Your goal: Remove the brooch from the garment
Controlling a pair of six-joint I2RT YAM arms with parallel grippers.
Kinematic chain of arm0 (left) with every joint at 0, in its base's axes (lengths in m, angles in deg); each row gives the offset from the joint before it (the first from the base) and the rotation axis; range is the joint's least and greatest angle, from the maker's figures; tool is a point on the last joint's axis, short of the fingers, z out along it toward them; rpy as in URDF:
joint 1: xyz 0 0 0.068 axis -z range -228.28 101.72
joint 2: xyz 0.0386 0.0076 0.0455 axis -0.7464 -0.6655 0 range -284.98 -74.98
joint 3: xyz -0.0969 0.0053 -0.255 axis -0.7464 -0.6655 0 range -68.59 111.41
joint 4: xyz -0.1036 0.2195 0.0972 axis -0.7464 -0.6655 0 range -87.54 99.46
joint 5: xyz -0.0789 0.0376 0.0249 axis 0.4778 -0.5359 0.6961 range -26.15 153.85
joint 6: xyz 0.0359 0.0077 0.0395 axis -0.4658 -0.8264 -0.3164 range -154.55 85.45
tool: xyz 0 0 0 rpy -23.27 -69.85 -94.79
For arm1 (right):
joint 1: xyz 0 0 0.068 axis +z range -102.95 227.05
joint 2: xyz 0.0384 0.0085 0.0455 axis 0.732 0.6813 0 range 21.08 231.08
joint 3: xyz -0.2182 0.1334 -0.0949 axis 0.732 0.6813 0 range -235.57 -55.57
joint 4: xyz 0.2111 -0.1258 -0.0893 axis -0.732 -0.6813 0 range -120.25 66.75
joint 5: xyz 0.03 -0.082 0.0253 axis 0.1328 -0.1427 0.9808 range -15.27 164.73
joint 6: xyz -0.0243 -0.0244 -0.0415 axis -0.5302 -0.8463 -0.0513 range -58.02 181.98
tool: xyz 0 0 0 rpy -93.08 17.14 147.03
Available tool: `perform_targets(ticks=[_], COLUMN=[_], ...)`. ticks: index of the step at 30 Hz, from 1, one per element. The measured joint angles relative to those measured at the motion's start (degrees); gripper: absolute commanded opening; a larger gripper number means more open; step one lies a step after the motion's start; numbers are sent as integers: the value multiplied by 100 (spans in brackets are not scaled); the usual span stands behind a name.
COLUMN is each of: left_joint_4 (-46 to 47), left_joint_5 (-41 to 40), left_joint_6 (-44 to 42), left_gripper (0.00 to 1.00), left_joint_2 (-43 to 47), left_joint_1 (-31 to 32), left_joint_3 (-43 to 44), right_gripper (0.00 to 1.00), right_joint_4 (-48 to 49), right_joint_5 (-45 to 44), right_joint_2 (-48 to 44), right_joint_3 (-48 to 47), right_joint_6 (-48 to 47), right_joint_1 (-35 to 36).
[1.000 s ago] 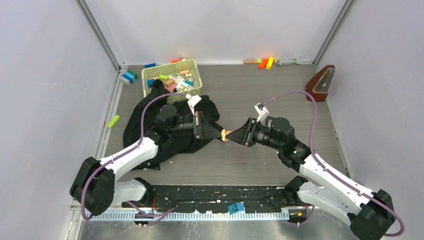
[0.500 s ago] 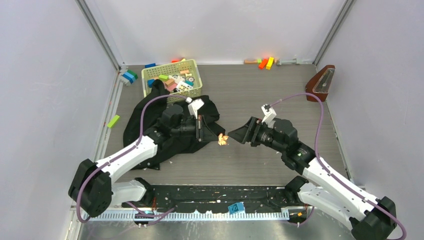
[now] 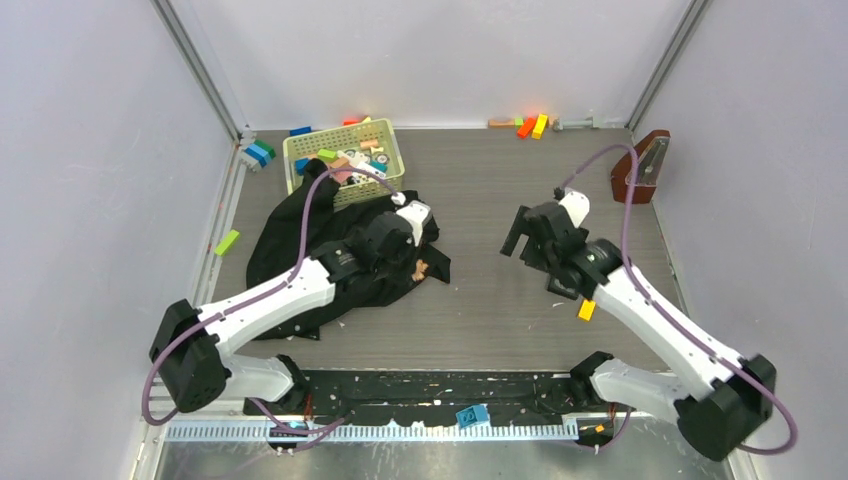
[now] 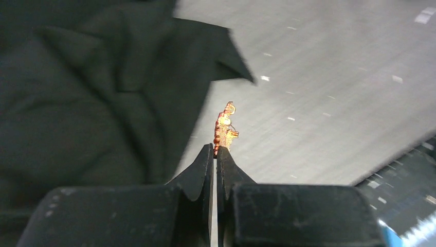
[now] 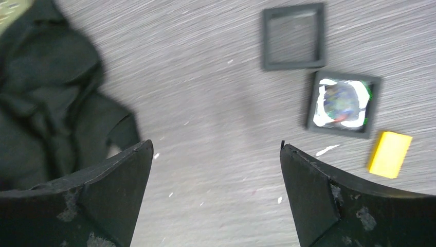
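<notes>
Orange-red brooch (image 4: 224, 127) is pinched by the left gripper (image 4: 215, 153), just beside the black garment (image 4: 92, 103). The right gripper (image 5: 215, 146) is spread wide. Toy blocks (image 3: 352, 160) are heaped in a green basket (image 3: 293, 151).

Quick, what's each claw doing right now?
Left claw: closed, pinching the brooch.
Right claw: open, holding nothing.
</notes>
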Motion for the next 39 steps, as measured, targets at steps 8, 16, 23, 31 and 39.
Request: perform_targets(ticks=[8,16,23,31,39], left_joint_4=[-1611,-2951,-3375,-3042,-1794], left_joint_5=[-2638,-4179,-3657,-1967,79], left_joint_6=[-343,-424,-590,-730,-763], left_gripper=[0,1,77,71,72], left_joint_2=[-1023,-3582,-4870,-4293,-2382], left_joint_1=[199,411,409,332,-232], left_joint_3=[1333,3102,3620,3348,1818], right_gripper=[100,100,100,100,97], right_joint_4=[-153,181,555,741,901], right_joint_5=[28,476,852,1202,1370], right_joint_2=[1419,2111,2345,2791,3132], right_joint_3=[-540,-756,-756,-763,-785], right_joint_6=[-549,-944,-1436,-1624,-1919], right_joint_1=[-1458,-2308,-2616,-2702,-2702])
